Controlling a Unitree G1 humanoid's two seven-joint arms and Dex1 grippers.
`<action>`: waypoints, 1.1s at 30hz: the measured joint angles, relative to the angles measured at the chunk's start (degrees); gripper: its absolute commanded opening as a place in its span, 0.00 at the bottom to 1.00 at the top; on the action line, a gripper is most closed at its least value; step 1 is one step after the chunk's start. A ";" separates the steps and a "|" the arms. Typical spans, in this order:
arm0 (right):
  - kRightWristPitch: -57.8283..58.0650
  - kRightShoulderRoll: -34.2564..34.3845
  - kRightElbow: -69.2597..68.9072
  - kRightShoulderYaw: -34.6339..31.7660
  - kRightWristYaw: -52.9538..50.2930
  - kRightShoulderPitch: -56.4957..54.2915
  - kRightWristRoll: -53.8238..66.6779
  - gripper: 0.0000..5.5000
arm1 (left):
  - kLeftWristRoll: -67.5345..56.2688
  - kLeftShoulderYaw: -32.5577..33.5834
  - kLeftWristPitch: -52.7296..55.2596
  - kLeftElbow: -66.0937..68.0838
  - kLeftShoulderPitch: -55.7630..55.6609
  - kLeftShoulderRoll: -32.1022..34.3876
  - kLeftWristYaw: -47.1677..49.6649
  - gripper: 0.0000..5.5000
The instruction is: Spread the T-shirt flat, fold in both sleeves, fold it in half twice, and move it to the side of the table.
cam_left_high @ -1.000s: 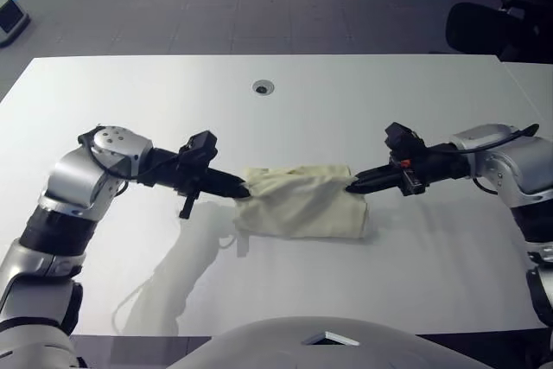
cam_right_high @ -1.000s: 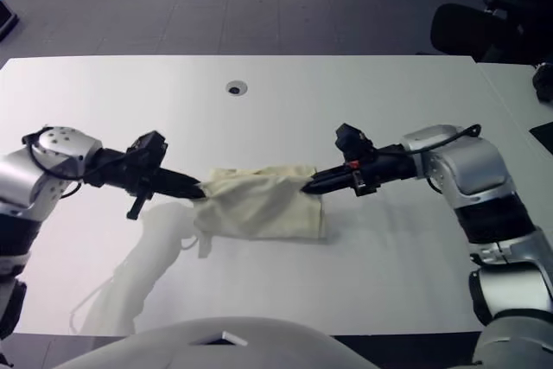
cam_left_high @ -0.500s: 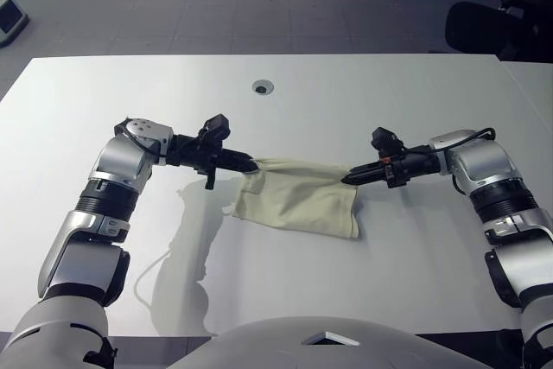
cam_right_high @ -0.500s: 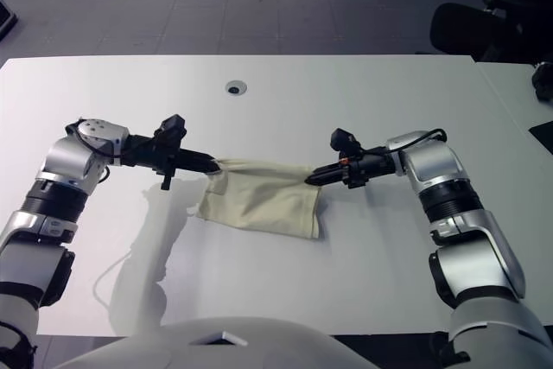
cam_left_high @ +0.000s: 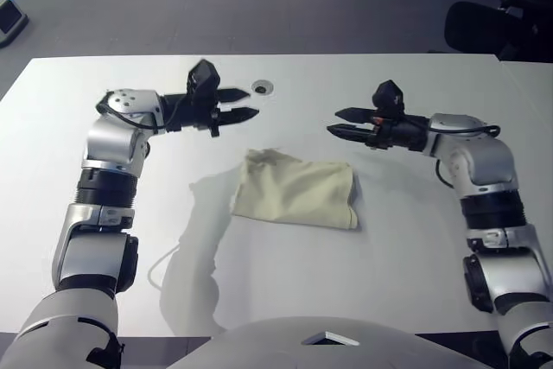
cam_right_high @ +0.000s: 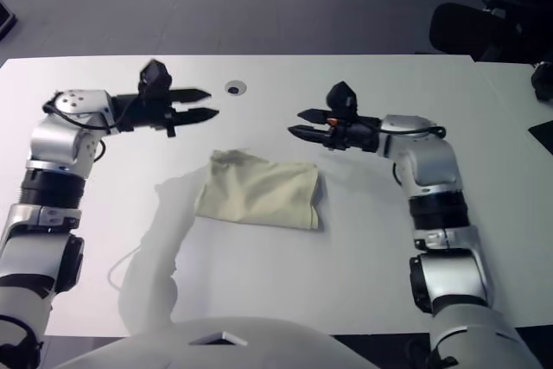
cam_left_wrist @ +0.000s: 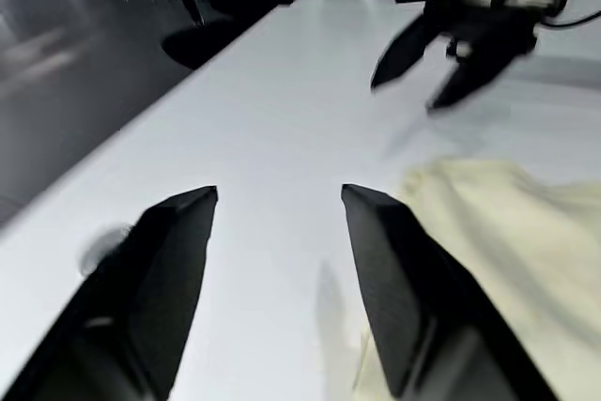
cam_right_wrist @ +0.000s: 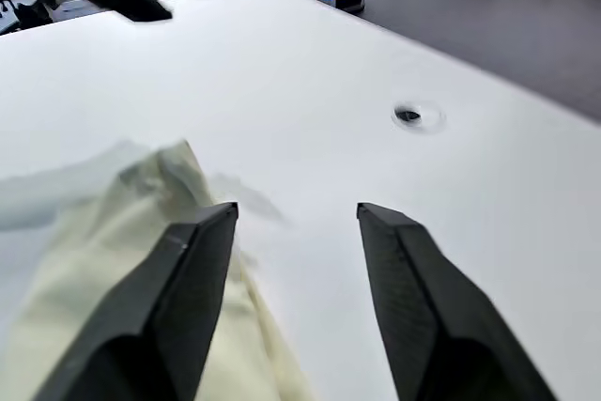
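Note:
The pale yellow T-shirt (cam_left_high: pixel 295 193) lies folded into a small rectangle on the middle of the white table (cam_left_high: pixel 415 248); it also shows in the left wrist view (cam_left_wrist: pixel 507 260) and right wrist view (cam_right_wrist: pixel 113 269). My left gripper (cam_left_high: pixel 247 104) hovers open above the table, beyond the shirt's far left corner, holding nothing. My right gripper (cam_left_high: pixel 339 123) hovers open beyond the shirt's far right corner, also with nothing in it. Each wrist view shows its own open fingers (cam_left_wrist: pixel 169 260) (cam_right_wrist: pixel 413 288) above bare table, with the other gripper (cam_left_wrist: pixel 451 35) farther off.
A round cable hole (cam_left_high: pixel 263 87) sits in the table near the far edge, close to my left gripper. A black chair (cam_left_high: pixel 492 28) stands off the table's far right corner. A second white table edge (cam_left_high: pixel 536 75) adjoins on the right.
Both grippers have let go of the shirt's far corners, opened, and moved toward the far side of the table. The shirt now rests flat in its folded shape.

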 measured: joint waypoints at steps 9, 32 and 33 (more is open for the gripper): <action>-7.38 2.91 5.55 5.64 0.04 5.55 -4.89 0.80 | -1.14 -8.28 3.40 -12.66 14.68 -2.61 0.45 0.81; -7.88 6.70 3.84 5.81 4.90 0.17 -2.20 0.98 | -7.79 0.25 3.96 6.68 6.32 -6.12 -4.88 0.98; -7.01 6.97 2.91 6.23 5.25 0.12 -1.56 0.98 | -8.45 2.05 4.51 6.93 5.21 -5.90 -4.32 0.98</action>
